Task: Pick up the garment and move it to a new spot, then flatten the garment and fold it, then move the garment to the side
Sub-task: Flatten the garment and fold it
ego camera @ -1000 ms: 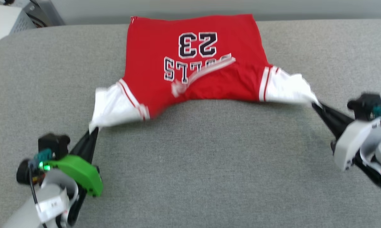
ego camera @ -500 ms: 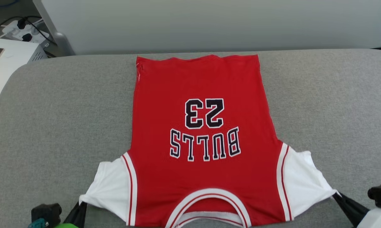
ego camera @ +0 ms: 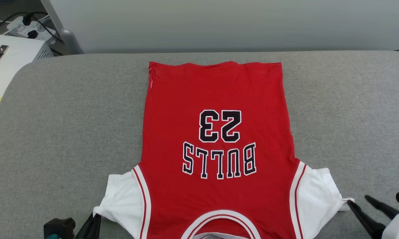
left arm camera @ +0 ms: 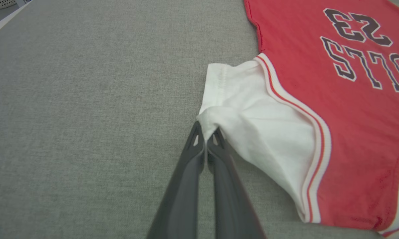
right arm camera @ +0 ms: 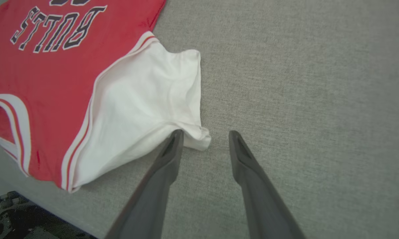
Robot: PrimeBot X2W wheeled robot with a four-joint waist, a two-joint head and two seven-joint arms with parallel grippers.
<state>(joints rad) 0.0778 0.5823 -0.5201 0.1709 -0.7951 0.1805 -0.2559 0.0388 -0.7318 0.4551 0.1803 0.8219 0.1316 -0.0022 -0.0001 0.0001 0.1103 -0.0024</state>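
The garment, a red T-shirt with white sleeves and "BULLS 23" lettering, lies flat on the grey table, collar toward me and hem far. My left gripper is shut on the tip of the garment's white left sleeve, at the lower left of the head view. My right gripper stands open at the corner of the right sleeve; one finger touches the cloth, and the tip of the sleeve still sits between the fingers. In the head view the right gripper is at the lower right.
A white box and a power strip with cables sit off the table's far left corner. A pale wall runs behind the table. Bare grey table surface lies left and right of the garment.
The garment lies spread out flat, its collar end now past the bottom edge of the head view. My right gripper has opened and let go of the right sleeve. The left stays shut on its sleeve.
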